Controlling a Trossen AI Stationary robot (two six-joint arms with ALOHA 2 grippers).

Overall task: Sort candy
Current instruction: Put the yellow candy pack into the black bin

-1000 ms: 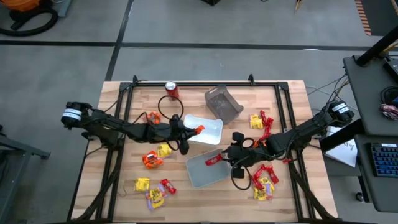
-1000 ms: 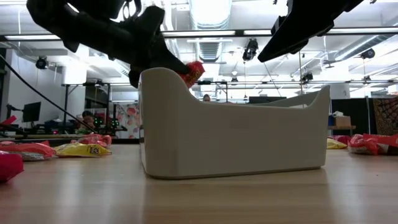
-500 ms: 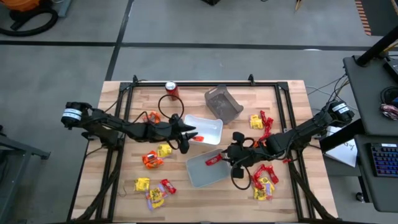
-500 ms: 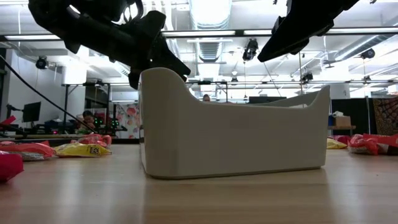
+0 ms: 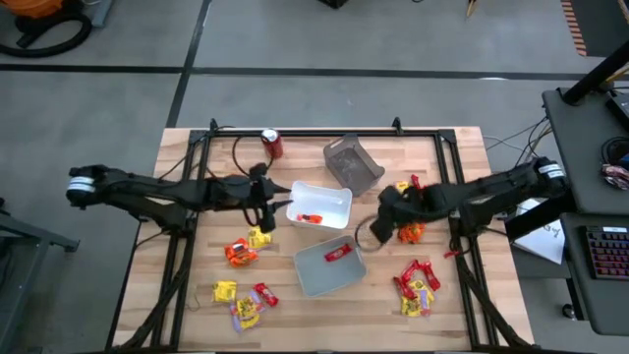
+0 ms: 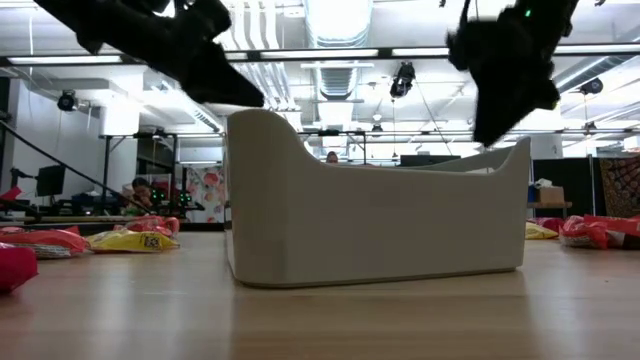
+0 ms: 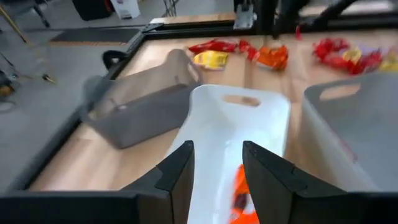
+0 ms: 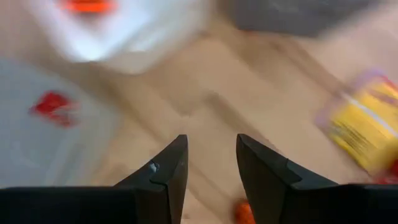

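A smooth grey concrete floor (image 5: 324, 44) surrounds the work area, crossed by a dark straight seam (image 5: 295, 70) toward 12 o'clock. At 3 o'clock stands a black desk (image 5: 590, 177) bearing a black computer keyboard (image 5: 607, 253). At 10 o'clock lies a coiled orange and black hose (image 5: 44, 22). Seen level across the room, long white ceiling light strips (image 6: 340, 25) glow overhead, and a dark computer monitor (image 6: 50, 179) sits at 9 o'clock.
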